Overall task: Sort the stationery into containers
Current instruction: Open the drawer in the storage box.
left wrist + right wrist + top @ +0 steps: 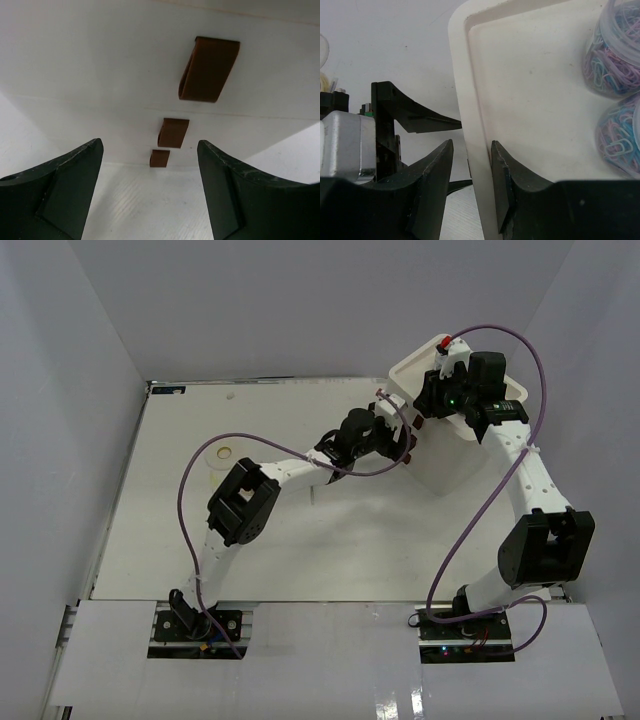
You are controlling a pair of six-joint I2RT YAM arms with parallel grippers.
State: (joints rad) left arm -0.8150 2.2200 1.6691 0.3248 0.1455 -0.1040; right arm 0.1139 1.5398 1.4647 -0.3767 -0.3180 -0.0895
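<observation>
I'm working over a white table [170,540] closed in by plain pale walls [300,300], with the white box [450,455] standing at the far right.

From overhead, the left gripper [405,440] reaches across to the box's front face while the right gripper [437,405] sits on its top. The arm hides what lies in the tray.

The left wrist camera gives me what the overhead cannot. Three red-brown handles run in a line down the white front: the nearest [209,69], a middle one [173,132], and the farthest [160,158]. The left gripper [150,144] faces them with its fingers spread wide and nothing between them.

The right wrist camera shows the recessed top. The right gripper [471,144] straddles the tray's raised rim [465,75], one finger outside and one inside, with only the inner one close against it.

At the tray's right edge sit two clear round jars, one above [615,50] and one below [622,145], both packed with pastel paper clips in pink, lilac and blue.
</observation>
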